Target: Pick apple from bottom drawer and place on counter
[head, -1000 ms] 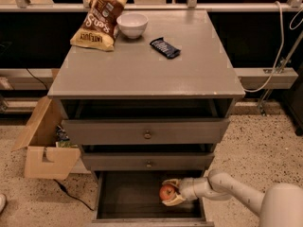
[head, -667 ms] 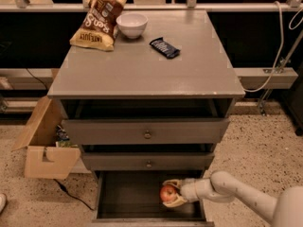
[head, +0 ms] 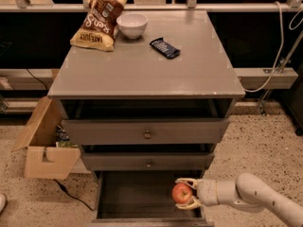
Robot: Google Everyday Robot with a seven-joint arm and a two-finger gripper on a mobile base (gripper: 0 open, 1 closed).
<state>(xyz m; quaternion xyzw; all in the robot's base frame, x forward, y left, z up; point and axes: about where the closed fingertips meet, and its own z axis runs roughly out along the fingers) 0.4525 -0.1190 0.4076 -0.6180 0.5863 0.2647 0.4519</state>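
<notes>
Now gripper (head: 185,193) clenched on apple (head: 182,193) above open bottom drawer (head: 137,195), right side.

Overhead light glosses the counter (head: 142,67); the claw (head: 181,194) holding the apple (head: 182,192) is above the shadowed bottom drawer (head: 135,195).

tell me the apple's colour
Red-orange apple, best in the camera view; the tool grips it at the right of the bottom drawer.
</notes>
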